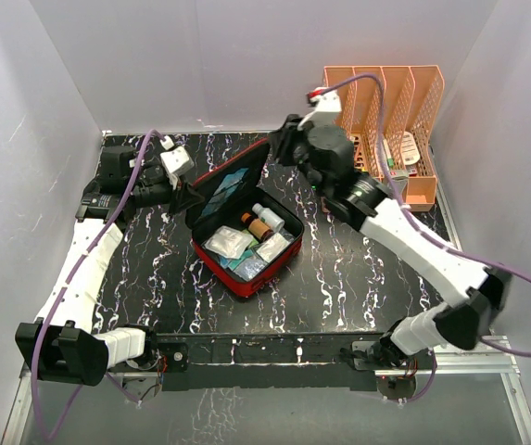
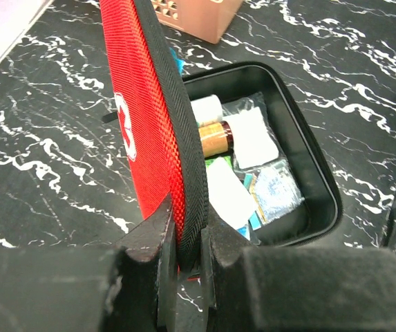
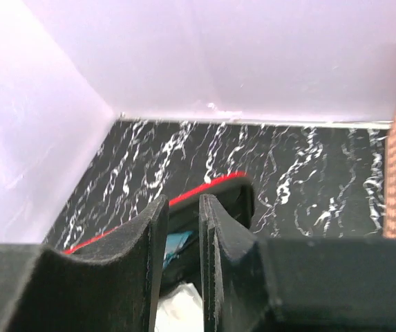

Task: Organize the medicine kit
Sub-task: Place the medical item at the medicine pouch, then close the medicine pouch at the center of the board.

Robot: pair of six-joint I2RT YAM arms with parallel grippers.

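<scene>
The medicine kit (image 1: pixel 211 260) lies open mid-table, a red fabric case with black lining. Its lid (image 1: pixel 233 184) stands tilted up on the left side, white cross on the outside (image 2: pixel 125 128). My left gripper (image 2: pixel 184 216) (image 1: pixel 189 193) is shut on the lid's near edge, pinching the black trim. Inside the base are an amber bottle (image 2: pixel 215 138), a white bottle (image 2: pixel 206 108), white packets (image 2: pixel 229 195) and a blue foil packet (image 2: pixel 278 190). My right gripper (image 3: pixel 182 202) (image 1: pixel 285 145) hovers at the lid's far corner (image 3: pixel 211 185), its jaws narrowly apart with nothing pinched between them.
An orange-pink plastic file rack (image 1: pixel 385 97) stands at the back right, with small items in its lower slots (image 1: pixel 404 153). The enclosure's pale walls (image 3: pixel 184 62) close in the back and both sides. Black marbled tabletop (image 1: pixel 358 269) surrounds the case.
</scene>
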